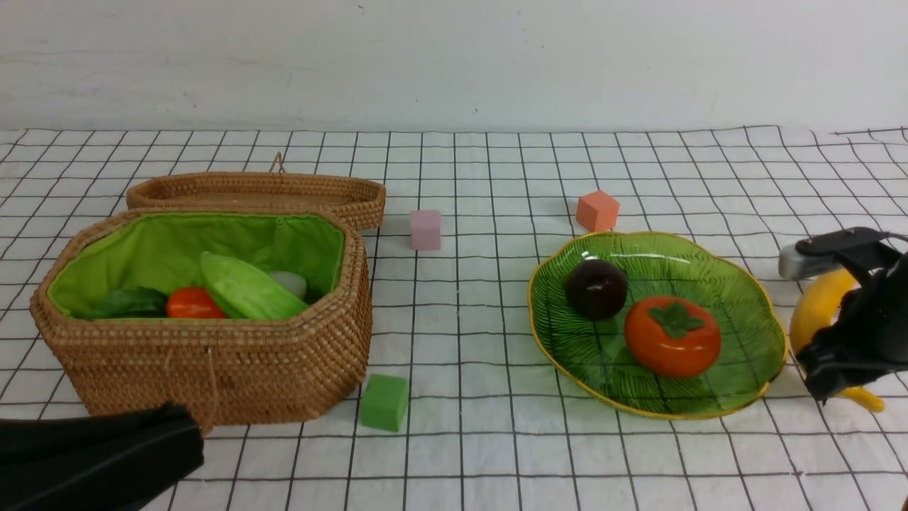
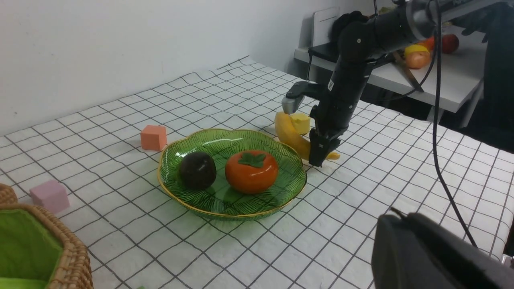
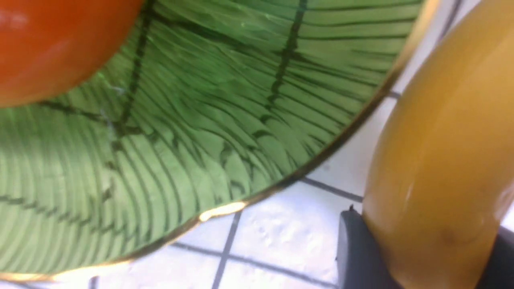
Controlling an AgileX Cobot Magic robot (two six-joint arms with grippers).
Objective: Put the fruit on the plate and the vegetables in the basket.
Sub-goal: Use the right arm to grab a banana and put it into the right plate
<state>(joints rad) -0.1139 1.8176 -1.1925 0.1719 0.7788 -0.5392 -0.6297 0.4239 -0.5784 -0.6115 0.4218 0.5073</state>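
Right hand (image 2: 321, 154) pinching banana (image 2: 290, 134) on worktop (image 1: 496, 454) just beside plate (image 1: 745, 284), which is carrying persimmon (image 1: 672, 337) and mangosteen (image 1: 596, 288). Left hand (image 1: 92, 454) pressed together, sitting near basket (image 1: 213, 369).

A table under a white checked cloth (image 1: 496, 454) carried a basket (image 1: 213, 369) at nine o'clock, its lid (image 1: 262, 195) behind, a plate (image 1: 709, 408) at three, a banana (image 1: 816, 309) beside, and pink (image 1: 425, 229), orange (image 1: 597, 211) and green cubes (image 1: 384, 402).
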